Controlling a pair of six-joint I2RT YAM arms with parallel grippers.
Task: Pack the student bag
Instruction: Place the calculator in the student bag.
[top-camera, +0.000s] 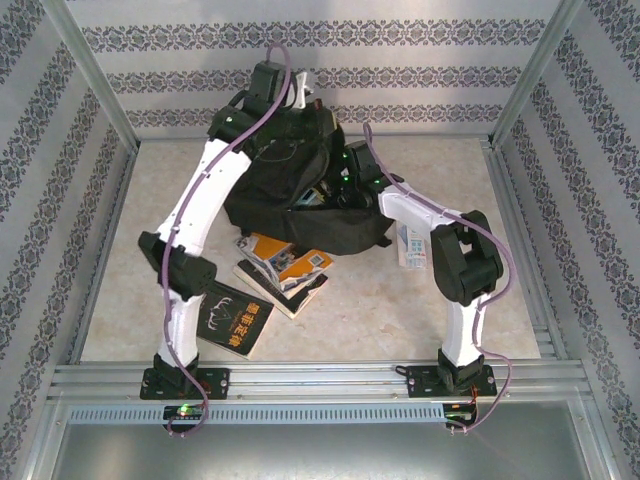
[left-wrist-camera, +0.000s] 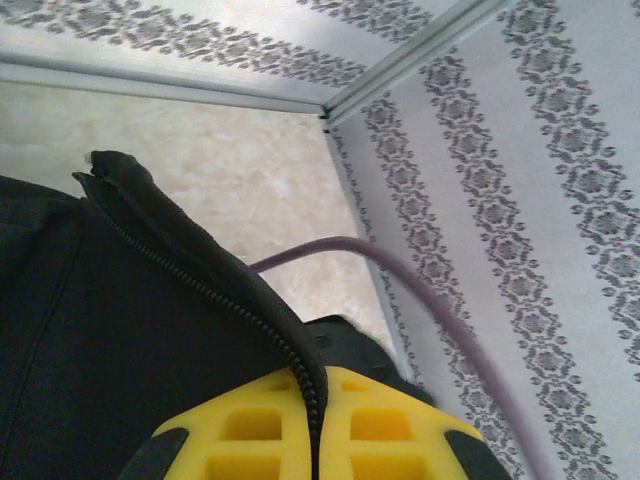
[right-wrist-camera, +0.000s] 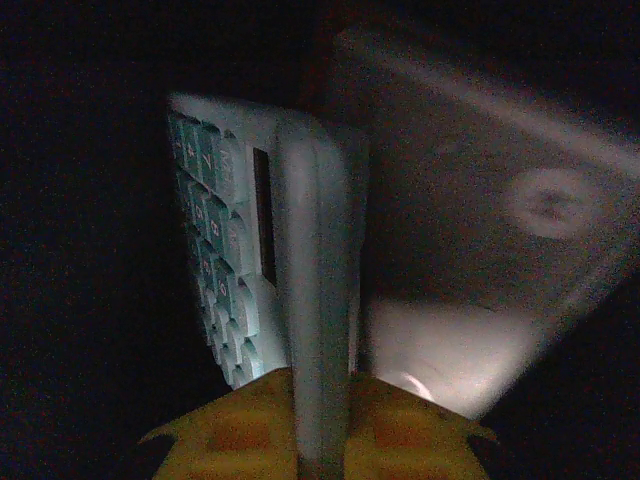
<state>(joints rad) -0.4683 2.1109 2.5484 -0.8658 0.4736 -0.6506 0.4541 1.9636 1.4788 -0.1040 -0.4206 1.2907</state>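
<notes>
Left wrist view: I see my left claw clamped on the zipper edge of the backpack, which sits far-centre on the table. My right claw grips a calculator in the dark inside it.

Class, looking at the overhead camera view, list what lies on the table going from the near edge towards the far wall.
Black-covered book with a gold emblem → loose pile of orange-and-white paperback books → large black soft fabric student bag.
</notes>
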